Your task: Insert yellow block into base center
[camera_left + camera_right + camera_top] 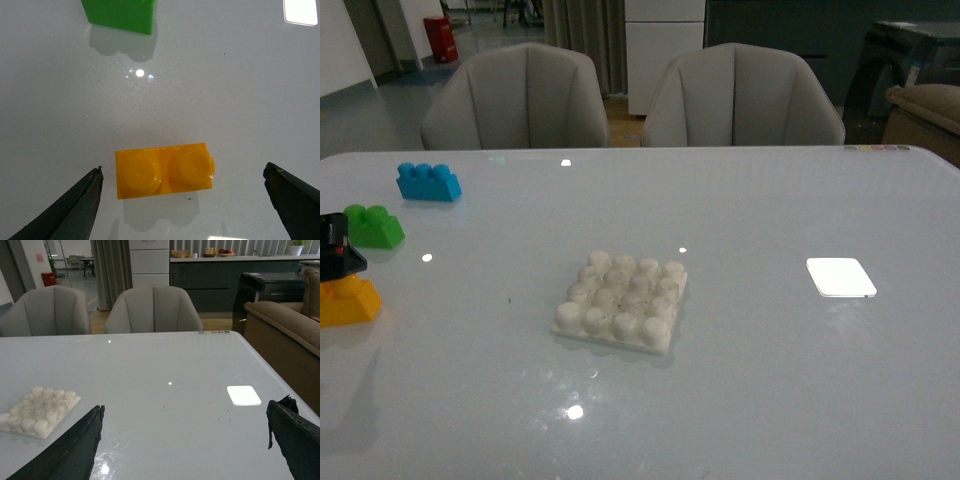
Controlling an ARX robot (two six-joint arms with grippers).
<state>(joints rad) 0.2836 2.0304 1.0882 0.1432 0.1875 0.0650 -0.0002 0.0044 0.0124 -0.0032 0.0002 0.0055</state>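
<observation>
The yellow block (164, 170) lies flat on the table, its two studs up, in the left wrist view. My left gripper (183, 171) is open above it, one finger (75, 210) wide of each short end and neither touching. In the front view the yellow block (348, 300) sits at the table's left edge, under the gripper's black body (335, 250). The white studded base (622, 300) rests mid-table, with nothing on it. My right gripper (185, 412) is open over bare table, with the base (37, 410) off to one side of it.
A green brick (375, 226) stands just behind the yellow block, and a blue brick (428, 182) lies farther back. A ceiling light reflects as a white square (840, 277) on the table's right. Two grey chairs (515, 100) stand behind the far edge.
</observation>
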